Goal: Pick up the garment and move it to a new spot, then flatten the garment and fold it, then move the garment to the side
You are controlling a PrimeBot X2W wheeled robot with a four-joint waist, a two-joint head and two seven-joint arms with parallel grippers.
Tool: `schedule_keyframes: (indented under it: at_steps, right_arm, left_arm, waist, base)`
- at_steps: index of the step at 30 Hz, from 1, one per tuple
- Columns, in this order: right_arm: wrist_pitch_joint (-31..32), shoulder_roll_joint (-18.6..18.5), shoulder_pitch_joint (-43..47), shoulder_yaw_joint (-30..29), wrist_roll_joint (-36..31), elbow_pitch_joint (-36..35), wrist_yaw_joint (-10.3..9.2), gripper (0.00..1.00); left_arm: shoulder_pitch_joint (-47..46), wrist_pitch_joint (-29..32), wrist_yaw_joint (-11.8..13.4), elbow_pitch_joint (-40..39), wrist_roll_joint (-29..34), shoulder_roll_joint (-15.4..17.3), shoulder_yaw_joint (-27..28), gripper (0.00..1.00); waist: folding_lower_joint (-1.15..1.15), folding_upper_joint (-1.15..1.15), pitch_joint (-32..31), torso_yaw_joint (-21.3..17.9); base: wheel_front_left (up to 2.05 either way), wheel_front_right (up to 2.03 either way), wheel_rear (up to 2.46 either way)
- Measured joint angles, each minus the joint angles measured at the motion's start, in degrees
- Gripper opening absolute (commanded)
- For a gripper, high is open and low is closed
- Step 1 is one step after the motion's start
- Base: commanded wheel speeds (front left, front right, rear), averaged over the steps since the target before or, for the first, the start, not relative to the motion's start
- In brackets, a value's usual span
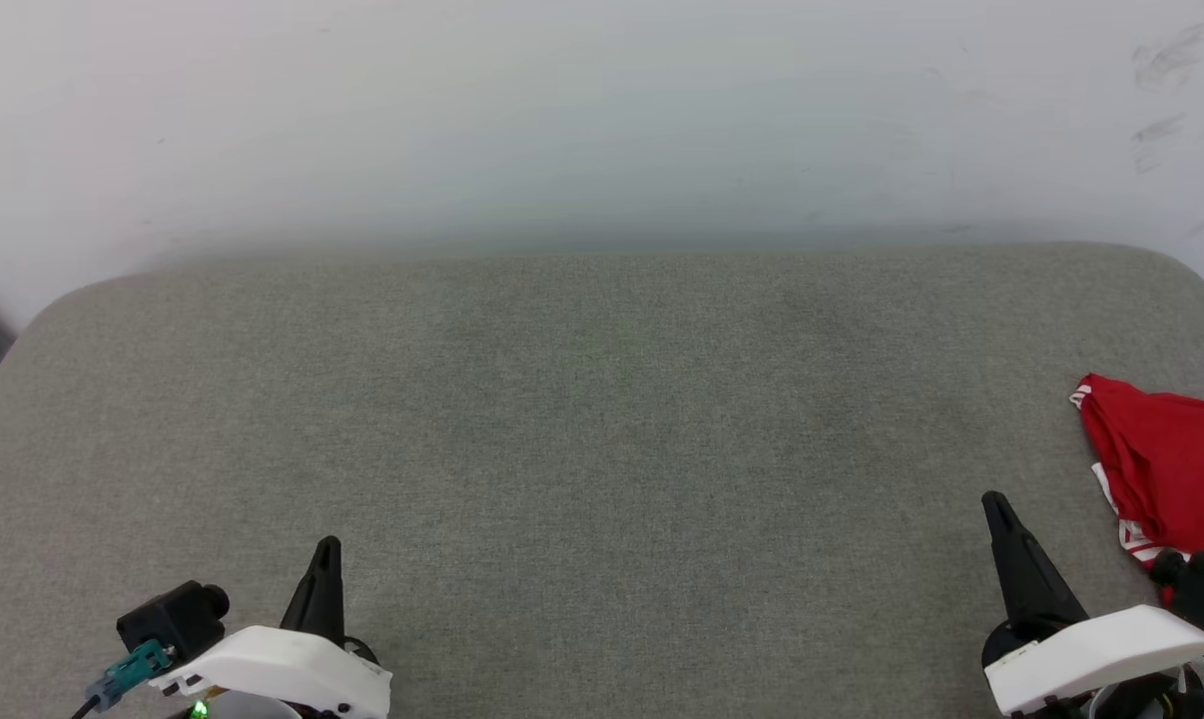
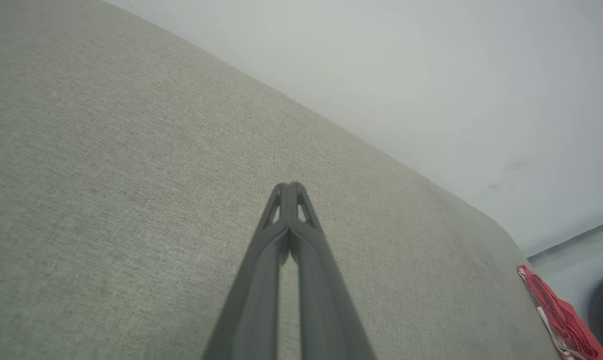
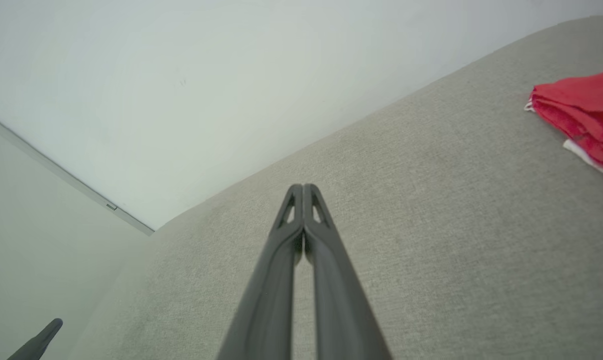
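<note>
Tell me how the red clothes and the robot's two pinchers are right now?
garment: folded up, lying at the right edge of the cushion, not held.
left gripper: shut, empty, over the cushion.
right gripper: shut, empty, fingers apart from the garment.

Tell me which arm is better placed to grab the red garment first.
Right. The garment lies at the right edge of the cushion, close beside the right gripper, which is shut and empty. The left gripper, also shut, sits far across the cushion.

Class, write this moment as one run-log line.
left hand: shut, empty | right hand: shut, empty | garment: ungrasped, at right edge of grey surface
</note>
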Motion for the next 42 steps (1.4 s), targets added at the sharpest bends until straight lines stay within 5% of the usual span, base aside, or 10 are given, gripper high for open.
schedule_keyframes:
  at_steps: [42]
  right_arm:
    - [1.4,-0.3,-4.2,-1.6,30.4,6.1,-0.01,0.0]
  left_arm:
    - [-2.6,7.5,-9.3,3.5,-22.6,-6.8,10.9,0.0]
  waist:
    - [0.0,0.0,0.6,0.6]
  base:
    - [0.0,0.0,0.0]
